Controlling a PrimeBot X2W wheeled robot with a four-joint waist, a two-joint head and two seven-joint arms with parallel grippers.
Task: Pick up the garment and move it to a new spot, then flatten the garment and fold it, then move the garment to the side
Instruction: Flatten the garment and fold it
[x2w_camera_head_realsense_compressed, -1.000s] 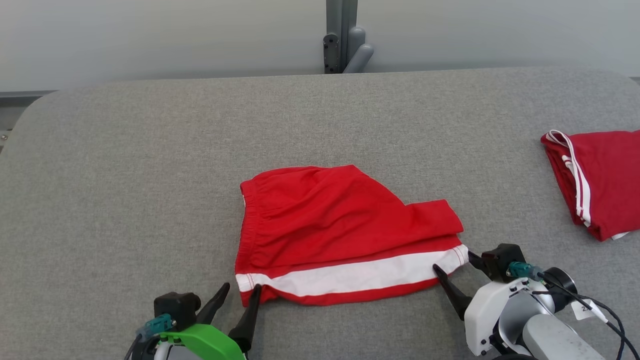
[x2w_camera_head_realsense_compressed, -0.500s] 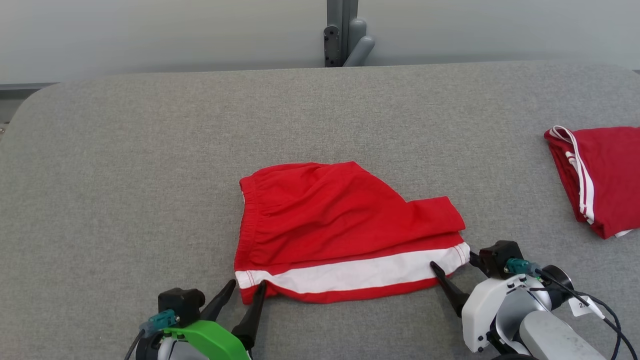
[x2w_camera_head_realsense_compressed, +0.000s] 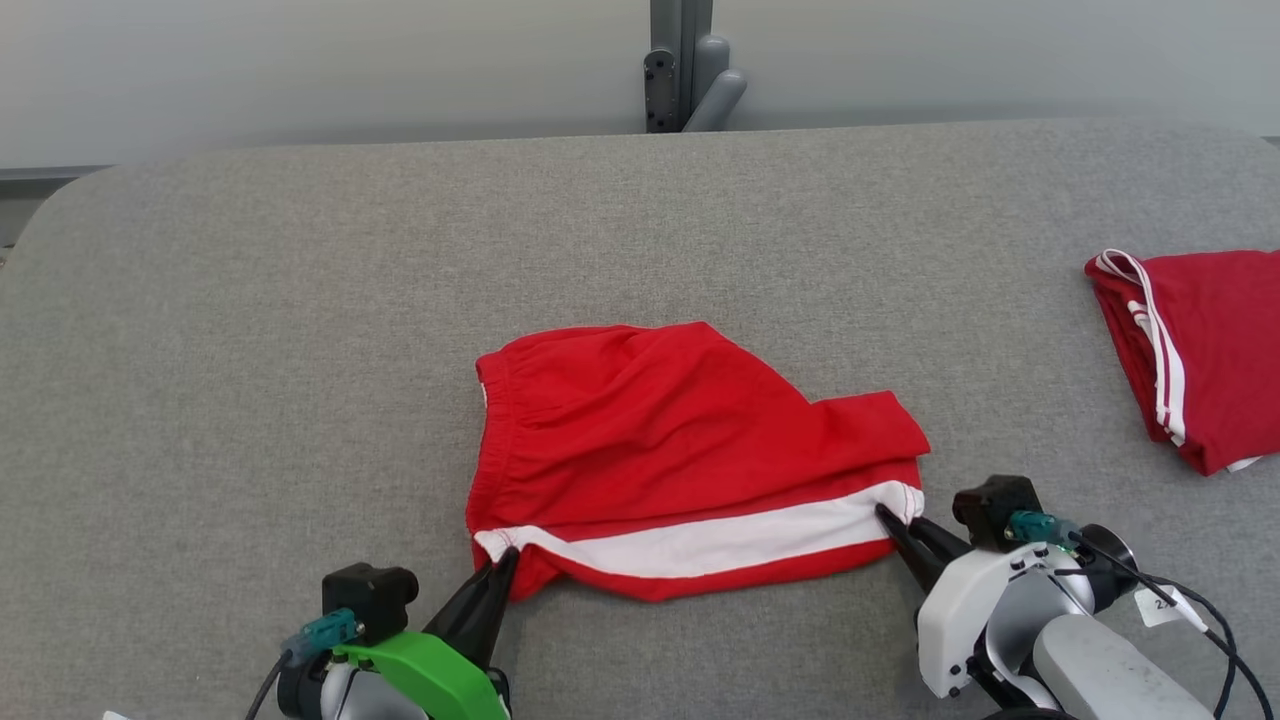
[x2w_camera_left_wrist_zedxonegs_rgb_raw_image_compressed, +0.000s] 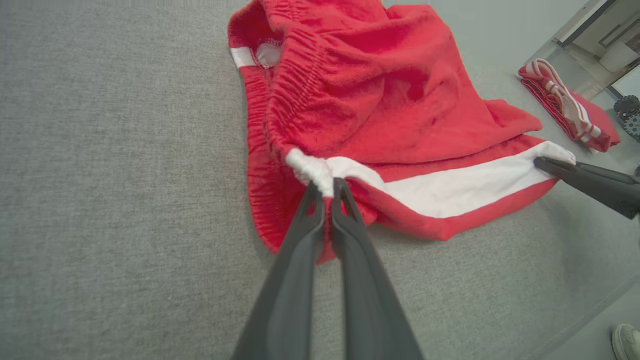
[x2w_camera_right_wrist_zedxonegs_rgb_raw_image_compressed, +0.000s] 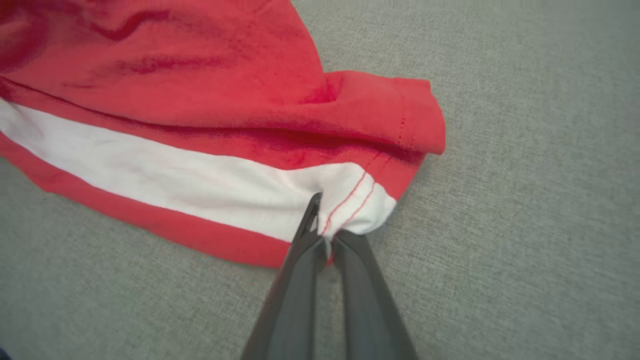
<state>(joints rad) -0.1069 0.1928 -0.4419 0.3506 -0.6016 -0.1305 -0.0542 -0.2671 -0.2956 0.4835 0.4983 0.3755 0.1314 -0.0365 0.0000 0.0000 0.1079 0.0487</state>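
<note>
The garment (x2w_camera_head_realsense_compressed: 680, 450), a pair of red shorts with a broad white stripe (x2w_camera_head_realsense_compressed: 700, 540) along its near side, lies rumpled on the grey counter (x2w_camera_head_realsense_compressed: 250, 350). It sits about midway between the counter's left and right ends, closer to the near edge than to the far edge. Its gathered waistband (x2w_camera_head_realsense_compressed: 490, 440) faces the counter's left end and the leg hem faces the right end. The upper layer is creased and lapped over itself, so the cloth is not flat.

The left gripper (x2w_camera_head_realsense_compressed: 503, 562) reaches in from the counter's near edge, left of centre. Its fingers (x2w_camera_left_wrist_zedxonegs_rgb_raw_image_compressed: 300, 260) are pressed together on the garment's corner where the white stripe meets the waistband, and the cloth bunches up between the tips. The right gripper (x2w_camera_head_realsense_compressed: 892, 518) also comes in from the near edge, right of centre. Its fingers (x2w_camera_right_wrist_zedxonegs_rgb_raw_image_compressed: 300, 280) are closed on the other end of the white stripe, at the stitched hem, with a small fold of cloth pinched between them. The stripe runs from one grip to the other.

A second red garment (x2w_camera_head_realsense_compressed: 1200, 350) with thin white stripes lies folded at the counter's right end, well apart from the first. A grey post (x2w_camera_head_realsense_compressed: 680, 70) stands behind the middle of the counter's far edge.
</note>
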